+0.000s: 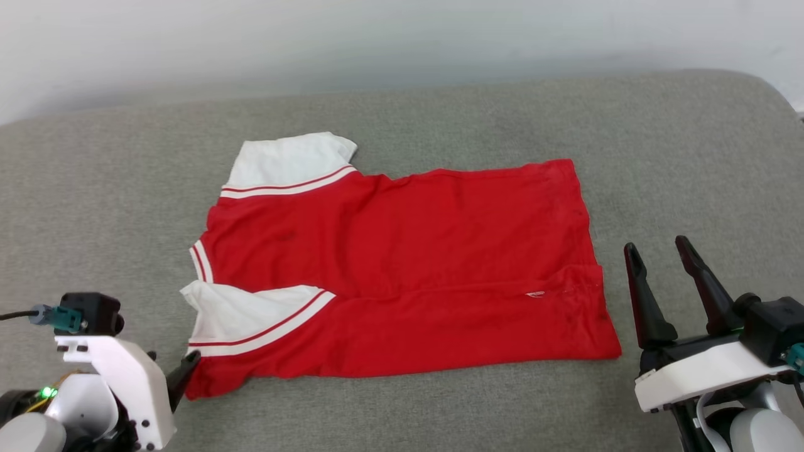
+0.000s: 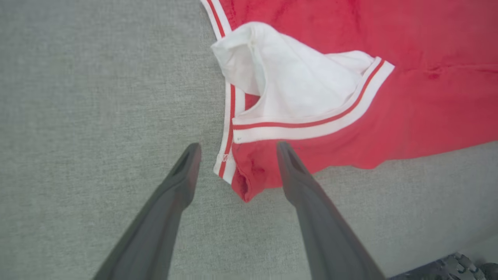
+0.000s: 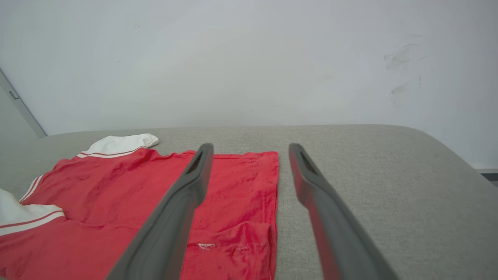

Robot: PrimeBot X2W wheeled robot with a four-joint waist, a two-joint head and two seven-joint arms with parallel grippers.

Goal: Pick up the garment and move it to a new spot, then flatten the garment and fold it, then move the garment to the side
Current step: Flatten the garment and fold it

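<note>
Left claw and right claw both wide open, empty. Garment lies part-folded on grey cushion: shoulder corner between left claw's tips, hem just left of right claw. Light, limp, likely sags; pinch both layers at corners.

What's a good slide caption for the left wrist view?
Open left gripper poised at a corner of the red garment, its white sleeve folded over the body, on grey upholstery.

Garment on the cushion, left tool at its corner, right tool beside.
</note>
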